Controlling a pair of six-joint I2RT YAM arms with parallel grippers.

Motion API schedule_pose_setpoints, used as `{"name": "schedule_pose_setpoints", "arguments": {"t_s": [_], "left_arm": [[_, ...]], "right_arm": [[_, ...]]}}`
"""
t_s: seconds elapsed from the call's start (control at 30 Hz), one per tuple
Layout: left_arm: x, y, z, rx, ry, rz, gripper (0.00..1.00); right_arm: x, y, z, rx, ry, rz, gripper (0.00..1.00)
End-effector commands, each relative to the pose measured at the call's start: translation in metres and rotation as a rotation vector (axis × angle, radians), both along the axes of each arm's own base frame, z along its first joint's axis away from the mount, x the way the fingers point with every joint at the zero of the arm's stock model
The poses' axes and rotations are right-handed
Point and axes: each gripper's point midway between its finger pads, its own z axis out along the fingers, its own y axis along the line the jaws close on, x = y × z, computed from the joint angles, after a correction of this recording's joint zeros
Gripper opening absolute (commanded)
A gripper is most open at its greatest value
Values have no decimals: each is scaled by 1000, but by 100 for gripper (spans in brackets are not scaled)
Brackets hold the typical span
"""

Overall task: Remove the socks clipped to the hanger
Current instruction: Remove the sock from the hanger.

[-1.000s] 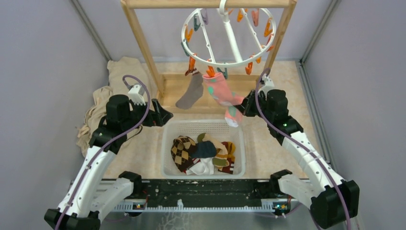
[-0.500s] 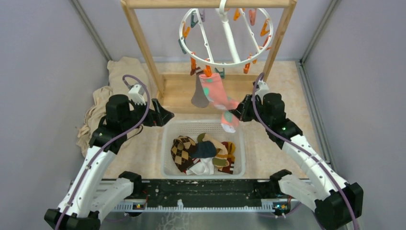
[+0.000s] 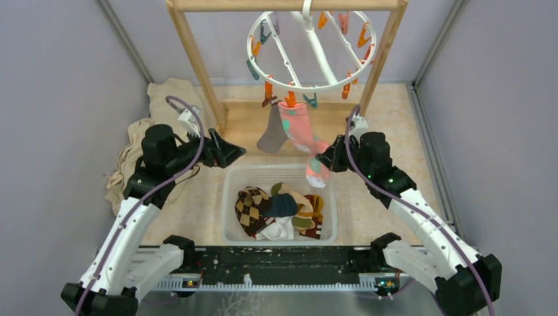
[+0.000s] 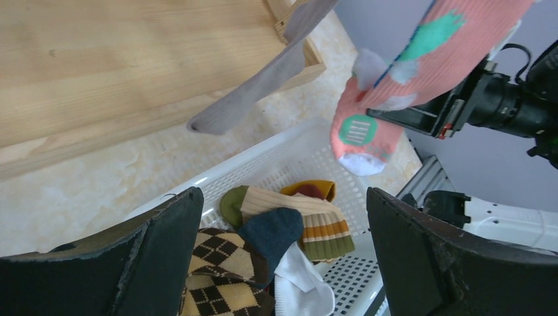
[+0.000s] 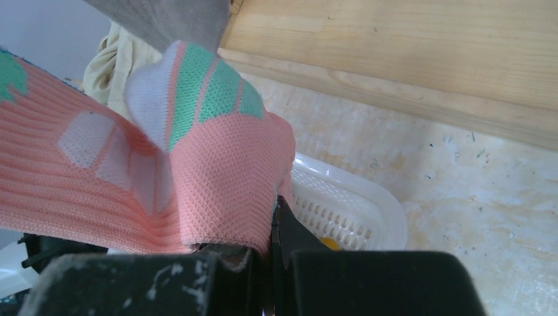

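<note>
The white round hanger (image 3: 289,84) hangs from the wooden frame, with orange and teal clips. Two socks stay clipped to its near rim: a grey sock (image 3: 272,135) and a pink sock with teal and white patches (image 3: 299,128). My right gripper (image 3: 323,160) is shut on the pink sock's foot (image 5: 224,171), which still hangs from its clip. My left gripper (image 3: 231,151) is open and empty at the basket's far left corner, left of the grey sock (image 4: 253,89). The pink sock also shows in the left wrist view (image 4: 395,99).
A white perforated basket (image 3: 233,227) below the hanger holds several socks: brown argyle (image 3: 250,205), navy (image 3: 281,205), white, mustard. The wooden frame's base (image 3: 243,128) lies behind it. A beige cloth (image 3: 141,141) is heaped at the left wall.
My right gripper has pulled the pink sock's foot nearer, and the ring has swung and turned. My left gripper has moved right toward the grey sock.
</note>
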Motion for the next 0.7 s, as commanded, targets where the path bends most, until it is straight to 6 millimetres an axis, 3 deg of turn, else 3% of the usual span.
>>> {"name": "schedule_pose_setpoints", "arguments": {"t_s": [0.0,0.27,0.47,0.67], "left_arm": [[-3,-16,43,-96,-97,-84,99],[-2,-36,61,-118,-127,-101,99],[1,-47,55,-91,-116,-81,99],[1,-45,44,-61,-110,-55,99]], "right_arm": [[3,-6,29,-8,-101,-35,0],[11,0,32,-62,-142,-78,0],[11,17,29,-105,-165,-75,0],[5,29,34,-74,-166,-40,0]]}}
